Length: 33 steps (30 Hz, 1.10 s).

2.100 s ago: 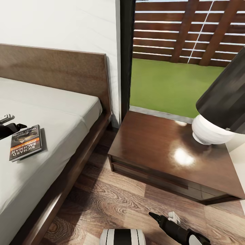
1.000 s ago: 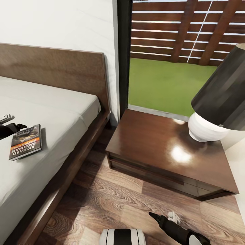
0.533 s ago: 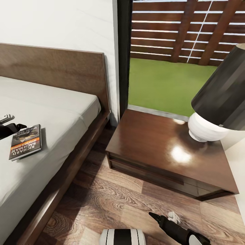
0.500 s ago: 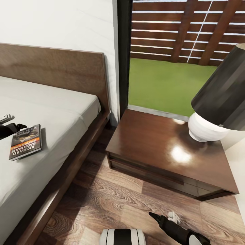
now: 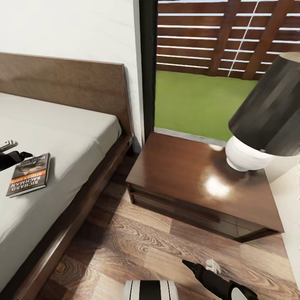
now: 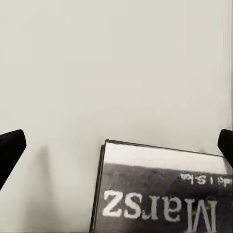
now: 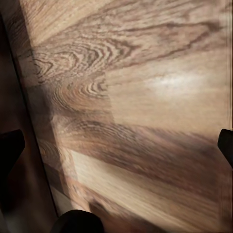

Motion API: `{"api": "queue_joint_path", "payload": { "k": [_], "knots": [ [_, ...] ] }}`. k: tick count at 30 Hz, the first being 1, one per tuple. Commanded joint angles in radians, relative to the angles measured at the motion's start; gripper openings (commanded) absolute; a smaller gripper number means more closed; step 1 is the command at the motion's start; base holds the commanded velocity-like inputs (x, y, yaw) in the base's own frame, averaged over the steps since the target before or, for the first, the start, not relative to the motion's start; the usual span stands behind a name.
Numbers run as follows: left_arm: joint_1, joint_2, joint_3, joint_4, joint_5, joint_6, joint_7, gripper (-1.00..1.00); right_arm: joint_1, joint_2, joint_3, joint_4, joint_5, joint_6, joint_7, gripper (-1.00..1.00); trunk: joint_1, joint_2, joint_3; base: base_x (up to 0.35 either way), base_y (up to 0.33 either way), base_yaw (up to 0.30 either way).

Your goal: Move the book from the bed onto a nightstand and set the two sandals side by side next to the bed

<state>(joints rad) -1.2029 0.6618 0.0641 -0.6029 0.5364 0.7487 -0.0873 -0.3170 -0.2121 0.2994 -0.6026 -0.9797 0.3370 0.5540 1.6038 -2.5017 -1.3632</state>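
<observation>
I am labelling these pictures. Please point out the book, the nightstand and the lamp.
book (image 5: 27,174): head view, middle of its cover.
nightstand (image 5: 183,175): head view, bare part of its glossy top.
lamp (image 5: 243,154): head view, its white base.

Book (image 5: 28,174) on bed (image 5: 62,137), left; nightstand (image 5: 200,187) right of bed; lamp (image 5: 258,125) on nightstand.

Bedroom, probably in a home: bed (image 5: 79,137), nightstand (image 5: 196,187) with lamp (image 5: 262,125), plank floor (image 5: 137,250)
</observation>
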Motion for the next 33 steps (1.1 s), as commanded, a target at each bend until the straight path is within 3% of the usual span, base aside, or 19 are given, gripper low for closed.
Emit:
{"api": "queue_joint_path", "payload": {
  "k": [1, 33],
  "knots": [
    [0.000, -0.001, 0.003, 0.008, 0.002, 0.011, -0.002, 1.00, -0.001, -0.001, 0.004, 0.000, -0.010, 0.004, 0.000, 1.00, 0.000, 0.000, -0.001, -0.063, -0.062, 0.000],
    [0.000, -0.001, 0.002, 0.008, 0.001, 0.011, -0.002, 1.00, -0.001, -0.001, 0.004, 0.000, -0.010, 0.004, 0.000, 1.00, 0.000, 0.000, -0.001, -0.008, -0.008, 0.000]
  ]
}}
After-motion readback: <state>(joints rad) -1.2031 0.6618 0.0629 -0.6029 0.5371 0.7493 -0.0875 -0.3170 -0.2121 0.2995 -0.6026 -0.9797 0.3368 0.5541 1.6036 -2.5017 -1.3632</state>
